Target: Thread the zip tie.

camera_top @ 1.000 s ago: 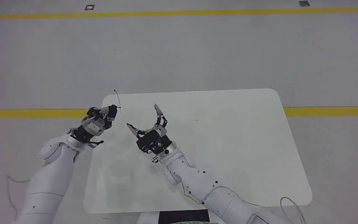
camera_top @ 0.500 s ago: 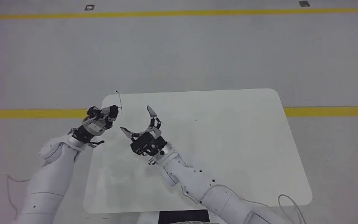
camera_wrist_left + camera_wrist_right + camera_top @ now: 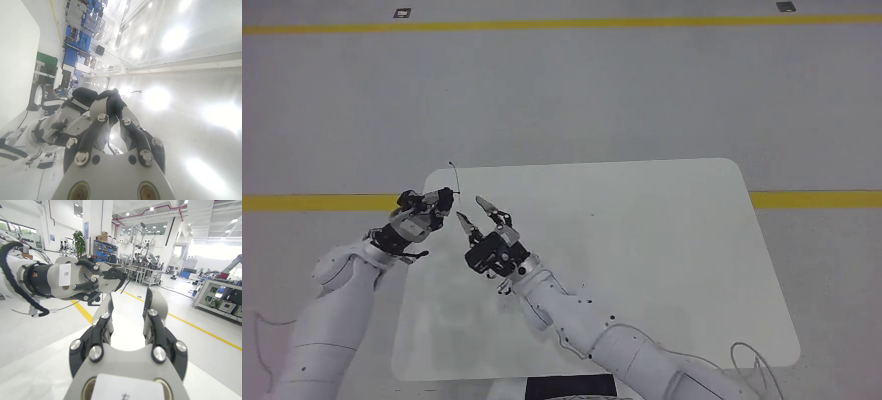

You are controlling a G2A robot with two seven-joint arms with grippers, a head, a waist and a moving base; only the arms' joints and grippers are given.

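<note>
- We count one zip tie (image 3: 124,286), pinched tight in the left gripper (image 3: 445,198).
- Right gripper (image 3: 470,208) sits just beside it, fingers spread apart.
- One white table (image 3: 662,250) underneath.

White round-cornered table (image 3: 672,260) on a pale floor (image 3: 642,90) crossed by yellow lines (image 3: 542,24)

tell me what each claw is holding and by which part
Left claw pinches the zip tie along its strap, both ends free. Right claw open, empty.
</note>
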